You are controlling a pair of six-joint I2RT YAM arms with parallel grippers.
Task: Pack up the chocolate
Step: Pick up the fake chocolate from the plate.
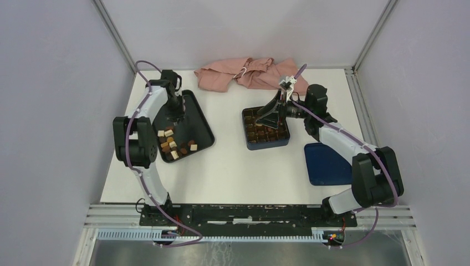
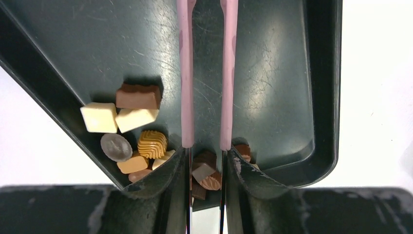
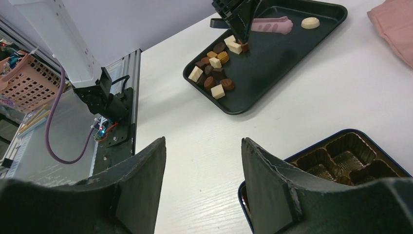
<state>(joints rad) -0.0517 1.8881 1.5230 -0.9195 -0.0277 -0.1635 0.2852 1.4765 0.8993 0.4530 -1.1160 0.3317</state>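
The chocolate (image 1: pixel 175 146) lies loose in the near end of a black rimmed tray (image 1: pixel 200 117): cream, light brown and dark pieces (image 2: pixel 138 96) (image 3: pixel 214 68). One round cream piece (image 3: pixel 310 22) sits alone at the tray's far end. My left gripper (image 1: pixel 176 112) (image 2: pixel 207 151) hangs over the tray, shut on pink tongs (image 2: pixel 186 73) (image 3: pixel 272 24); their tips are out of the left wrist view. My right gripper (image 1: pixel 266 118) (image 3: pixel 203 141) is open and holds nothing, above the left edge of the dark blue box (image 1: pixel 267 138) (image 3: pixel 341 156) with its brown gridded insert.
A pink cloth (image 1: pixel 244 72) (image 3: pixel 394 24) is bunched at the back of the table. The blue box lid (image 1: pixel 327 163) lies flat at the right, near my right arm. Metal frame rails border the white table.
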